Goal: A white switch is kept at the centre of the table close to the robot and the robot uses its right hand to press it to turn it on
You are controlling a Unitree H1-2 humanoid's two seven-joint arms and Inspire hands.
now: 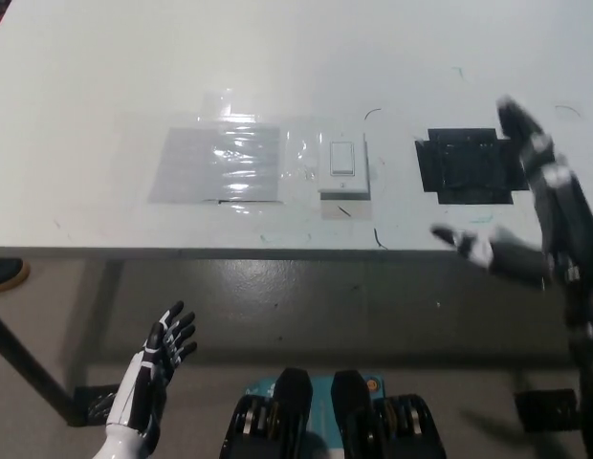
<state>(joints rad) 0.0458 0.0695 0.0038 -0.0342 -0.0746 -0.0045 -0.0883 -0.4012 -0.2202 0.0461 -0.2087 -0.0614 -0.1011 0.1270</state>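
Switch (342, 160) flat on the white surface (105, 76), near its front edge, centre. Right robot hand (531, 206) raised over the surface's right side, fingers spread wide, empty, beside a black patch (469, 164), apart from the switch. Left robot hand (163, 349) low, open, below the edge.

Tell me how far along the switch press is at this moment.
Nothing looks done yet: the white switch sits untouched on the table. In hand: the right hand is open, raised over the table edge to the switch's right, beside the black patch. Left: reaching across and pressing. The left hand rests open below the table.
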